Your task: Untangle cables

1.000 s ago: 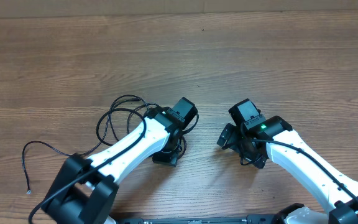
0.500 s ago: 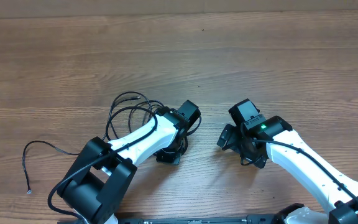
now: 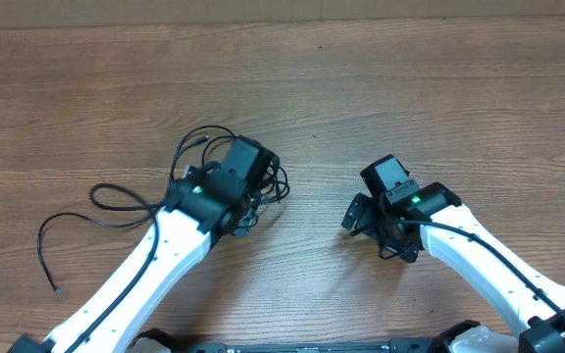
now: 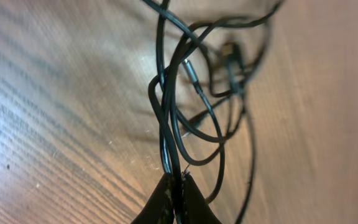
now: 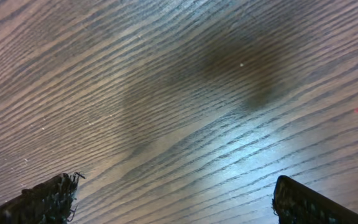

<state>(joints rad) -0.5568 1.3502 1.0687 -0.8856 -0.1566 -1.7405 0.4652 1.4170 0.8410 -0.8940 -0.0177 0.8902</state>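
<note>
Two hands (image 4: 176, 185) (image 5: 176, 200), one cable tangle (image 4: 166, 149)

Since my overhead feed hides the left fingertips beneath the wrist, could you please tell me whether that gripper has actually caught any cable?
Observer: Yes. In the left wrist view the left gripper is shut, with strands of the cables rising from between its fingers.
Operator: Thank you. Is a plug end near that grip?
Observer: A silver-tipped plug lies further up the tangle, apart from the fingers.
Operator: And does the right gripper hold anything?
Observer: No. The right gripper is open, with only bare table between its fingers.
</note>
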